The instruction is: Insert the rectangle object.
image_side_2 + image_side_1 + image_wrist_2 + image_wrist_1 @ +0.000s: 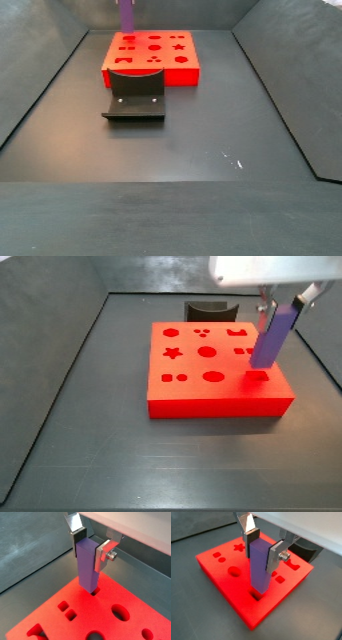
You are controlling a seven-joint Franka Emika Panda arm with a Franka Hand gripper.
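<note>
The gripper [263,546] clamps the rectangle object [260,567] between its 2 fingers, long axis near vertical, lower end at the rectangular slot [256,595] in the red block [231,584].

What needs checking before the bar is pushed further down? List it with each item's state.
1. Grip: gripper shut on the rectangle object, fingers on both sides: ok.
2. Bar's lower end at a rectangular hole near the red block's corner in both wrist views: ok.
3. Bar upright: it is near vertical: ok.
4. Insertion depth: cannot tell.
5. Other holes unblocked: ok.
6. Fixture stands apart from the gripper: ok.
</note>
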